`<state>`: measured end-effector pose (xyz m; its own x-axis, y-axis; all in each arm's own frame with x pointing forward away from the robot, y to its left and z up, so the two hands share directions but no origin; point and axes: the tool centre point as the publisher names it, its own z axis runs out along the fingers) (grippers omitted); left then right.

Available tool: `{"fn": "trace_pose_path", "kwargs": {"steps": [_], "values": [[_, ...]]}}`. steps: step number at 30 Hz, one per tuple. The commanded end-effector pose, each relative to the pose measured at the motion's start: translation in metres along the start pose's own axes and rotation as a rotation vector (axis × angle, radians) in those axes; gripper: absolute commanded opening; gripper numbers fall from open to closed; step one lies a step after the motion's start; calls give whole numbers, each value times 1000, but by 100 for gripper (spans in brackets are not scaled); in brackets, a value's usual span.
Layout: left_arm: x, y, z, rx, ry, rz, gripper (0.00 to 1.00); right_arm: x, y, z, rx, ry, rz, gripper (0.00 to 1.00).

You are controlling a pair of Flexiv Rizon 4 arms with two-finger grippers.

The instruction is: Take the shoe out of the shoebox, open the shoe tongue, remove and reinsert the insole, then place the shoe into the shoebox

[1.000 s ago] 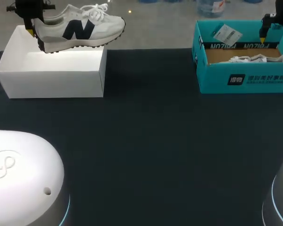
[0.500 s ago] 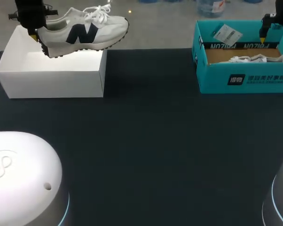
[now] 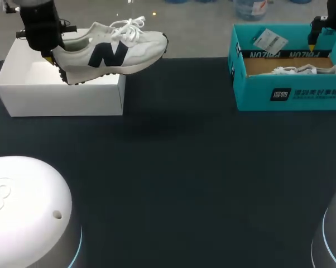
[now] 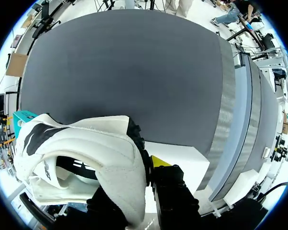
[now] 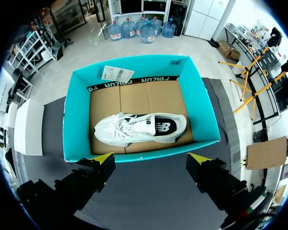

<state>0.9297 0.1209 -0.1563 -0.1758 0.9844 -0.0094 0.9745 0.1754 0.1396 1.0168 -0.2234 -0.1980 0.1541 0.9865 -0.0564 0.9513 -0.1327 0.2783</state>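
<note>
A white sneaker (image 3: 109,51) with a dark side letter hangs in the air, its toe past the right edge of the white box (image 3: 62,89). My left gripper (image 3: 49,53) is shut on its heel collar. From the left wrist, the sneaker's heel (image 4: 94,153) fills the space between the fingers of my left gripper (image 4: 134,170); one yellow tip (image 4: 158,161) shows. At the far right, my right gripper (image 3: 313,39) hovers open over the teal shoebox (image 3: 291,92). The right wrist view has my right gripper (image 5: 151,160) above the shoebox's near wall (image 5: 139,154), with a second white shoe (image 5: 139,128) lying inside.
The white box (image 4: 182,160) stands at the table's far left, under the held sneaker's heel. A paper tag (image 5: 114,73) is on the inside of the shoebox's far wall. Dark tabletop (image 3: 179,167) stretches between the two boxes and toward the front.
My left arm has carried the sneaker to the right, so its toe now reaches further past the white box's right edge. The right arm has not moved.
</note>
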Motion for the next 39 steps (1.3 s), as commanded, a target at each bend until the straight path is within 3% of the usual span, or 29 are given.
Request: {"fn": "trace_pose_path", "kwargs": {"steps": [1,15,26,33,39], "values": [[-4,-19,-3,-119,-9,7,0,0,0,0,-1,0,0,100],[-44,-78,14,-84,-47,29,0,0,0,0,-1,0,0,100],[-52,-116,25,-77,-60,16,0,0,0,0,-1,0,0,100],[-72,-153,46,-49,-29,84,0,0,0,0,-1,0,0,100],[-85,-167,56,-54,-7,73,0,0,0,0,-1,0,0,100]]}}
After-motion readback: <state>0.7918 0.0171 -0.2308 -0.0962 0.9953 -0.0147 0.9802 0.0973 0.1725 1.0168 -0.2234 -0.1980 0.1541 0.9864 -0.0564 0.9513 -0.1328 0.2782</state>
